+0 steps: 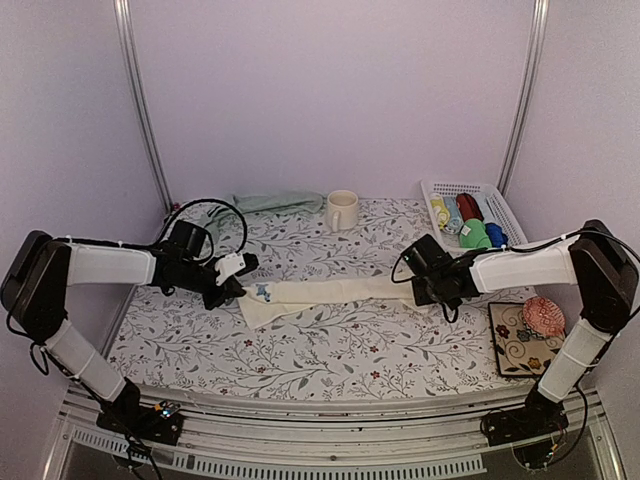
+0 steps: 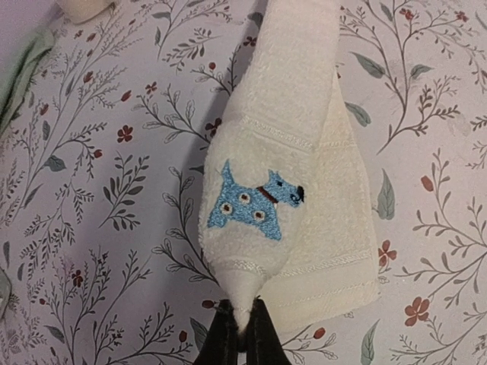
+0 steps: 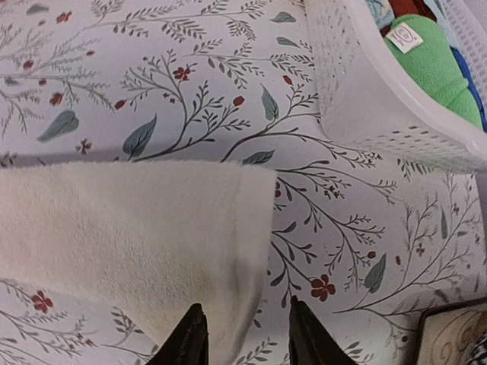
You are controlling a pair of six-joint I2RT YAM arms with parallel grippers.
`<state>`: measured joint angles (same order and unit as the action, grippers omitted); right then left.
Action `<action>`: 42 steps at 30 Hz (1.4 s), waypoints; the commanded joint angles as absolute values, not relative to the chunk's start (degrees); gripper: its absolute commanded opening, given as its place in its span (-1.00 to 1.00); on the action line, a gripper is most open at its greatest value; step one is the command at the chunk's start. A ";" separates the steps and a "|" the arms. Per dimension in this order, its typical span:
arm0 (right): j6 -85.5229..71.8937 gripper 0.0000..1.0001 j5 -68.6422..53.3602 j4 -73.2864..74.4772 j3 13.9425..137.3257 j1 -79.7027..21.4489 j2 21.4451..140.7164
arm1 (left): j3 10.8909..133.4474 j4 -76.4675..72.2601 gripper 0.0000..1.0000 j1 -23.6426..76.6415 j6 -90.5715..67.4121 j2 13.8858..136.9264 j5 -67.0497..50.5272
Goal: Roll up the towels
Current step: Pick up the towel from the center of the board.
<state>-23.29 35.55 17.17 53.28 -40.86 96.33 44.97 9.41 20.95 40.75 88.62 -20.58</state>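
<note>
Clamping the dog-embroidered end of the cream towel (image 1: 330, 292), flat mid-table, with the left gripper (image 1: 240, 292); holding the right gripper (image 3: 247, 334) parted over the far end. Apparently no rolling begun, sage green towel (image 1: 270, 203) included.

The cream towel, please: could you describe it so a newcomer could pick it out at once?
On the flowered table, look across the middle. The cream towel lies there as a long band, its left end pinched in the left claw. Unlike the pale green towel bunched at the back by the mug, it bears a small blue dog.
</note>
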 commanded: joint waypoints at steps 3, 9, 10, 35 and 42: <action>-22.38 0.01 34.17 22.79 55.66 -40.29 92.79 | 44.56 7.80 -1.00 22.67 42.54 87.45 -20.22; -22.40 0.10 25.15 21.69 55.24 -35.82 88.08 | 44.58 7.99 -1.00 23.03 42.28 87.29 -20.74; -22.58 0.11 24.39 21.22 55.06 -35.49 88.06 | 44.56 7.96 -1.00 23.09 42.20 87.21 -20.83; -28.12 0.00 4.20 11.55 63.43 -22.68 108.38 | 44.16 7.25 -1.00 23.91 41.57 87.16 -20.89; -28.04 -0.12 4.54 12.16 63.03 -22.68 108.63 | 45.03 7.70 -1.00 24.08 41.48 87.88 -20.88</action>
